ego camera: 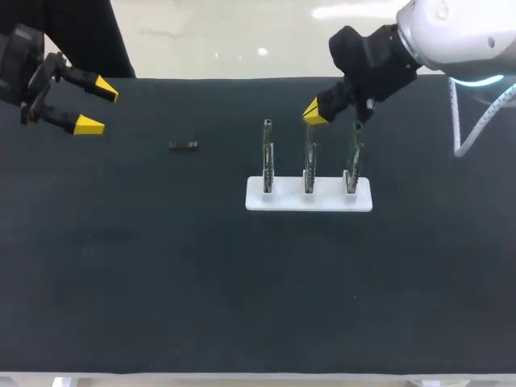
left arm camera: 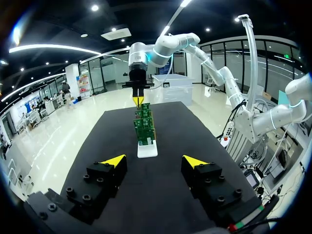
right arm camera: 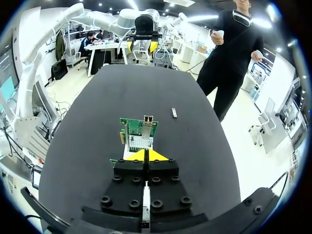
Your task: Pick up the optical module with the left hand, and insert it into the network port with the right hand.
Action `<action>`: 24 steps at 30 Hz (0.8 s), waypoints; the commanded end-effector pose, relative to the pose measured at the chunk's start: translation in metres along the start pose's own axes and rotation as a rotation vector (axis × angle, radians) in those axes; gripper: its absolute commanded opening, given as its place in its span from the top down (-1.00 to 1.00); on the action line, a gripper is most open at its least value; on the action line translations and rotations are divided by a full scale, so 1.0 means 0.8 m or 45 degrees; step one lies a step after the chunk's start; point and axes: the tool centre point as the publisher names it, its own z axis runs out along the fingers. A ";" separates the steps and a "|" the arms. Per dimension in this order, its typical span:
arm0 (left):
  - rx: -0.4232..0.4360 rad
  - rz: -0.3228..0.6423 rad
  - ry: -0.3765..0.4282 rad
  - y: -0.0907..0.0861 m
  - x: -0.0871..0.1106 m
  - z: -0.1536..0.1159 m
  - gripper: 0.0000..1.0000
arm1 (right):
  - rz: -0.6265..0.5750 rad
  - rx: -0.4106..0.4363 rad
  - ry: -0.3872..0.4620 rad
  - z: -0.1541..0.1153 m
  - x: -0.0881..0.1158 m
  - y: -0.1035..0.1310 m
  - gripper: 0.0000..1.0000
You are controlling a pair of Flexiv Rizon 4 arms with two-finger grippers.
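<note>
Head view first: black table (ego camera: 161, 282) under everything. Right arm (ego camera: 451, 32) in from the far right corner, reaching over to the row of cards. Right gripper (ego camera: 316, 111) w/ yellow tips pressed together, nothing btwn them, hanging at the top edge of the middle card; touching it or not, can't tell. Prob. parked there to be close to the port once the part is handed over. Left gripper (ego camera: 97, 106) at the far left edge, jaws spread wide, empty, well apart from everything else; looks readied for a pick not yet begun. White stand (ego camera: 309, 194) near table centre, holding three green cards (ego camera: 267, 157) upright in a row, evidently so the top edges are reachable from above. Network port (right arm camera: 147, 118): small metal cage on the top edge of a card beyond the nearest one in right wrist view, just ahead of the closed tips. Optical module (ego camera: 184, 145): small dark bar, flat on the table btwn left gripper and stand, touching nothing else. Free on all sides, so prob. easy for open jaws to straddle. Task at its start: module not yet lifted.
</note>
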 end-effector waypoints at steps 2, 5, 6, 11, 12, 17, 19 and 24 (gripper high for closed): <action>0.003 0.000 0.003 0.001 0.000 0.000 -1.00 | -0.001 0.000 -0.002 0.026 0.016 0.000 1.00; 0.003 0.000 0.003 0.001 0.000 0.000 -1.00 | 0.006 0.000 0.007 0.026 0.015 0.001 1.00; 0.003 0.000 0.003 0.001 0.000 0.000 -1.00 | 0.007 0.000 0.009 0.025 0.013 0.001 1.00; 0.003 0.000 0.003 0.001 0.000 0.000 -1.00 | 0.017 -0.015 0.039 0.008 -0.001 -0.001 1.00; 0.003 0.000 0.003 0.001 0.000 0.000 -1.00 | 0.018 -0.016 0.045 0.004 -0.004 -0.001 1.00; 0.003 0.000 0.003 0.001 0.000 0.000 -1.00 | 0.020 -0.023 0.036 -0.016 -0.015 -0.005 1.00; 0.003 0.000 0.003 0.001 0.000 0.000 -1.00 | 0.015 -0.023 0.042 -0.025 -0.019 -0.006 1.00; 0.003 0.000 0.003 0.001 0.000 0.000 -1.00 | 0.008 -0.031 0.047 -0.050 -0.024 -0.009 1.00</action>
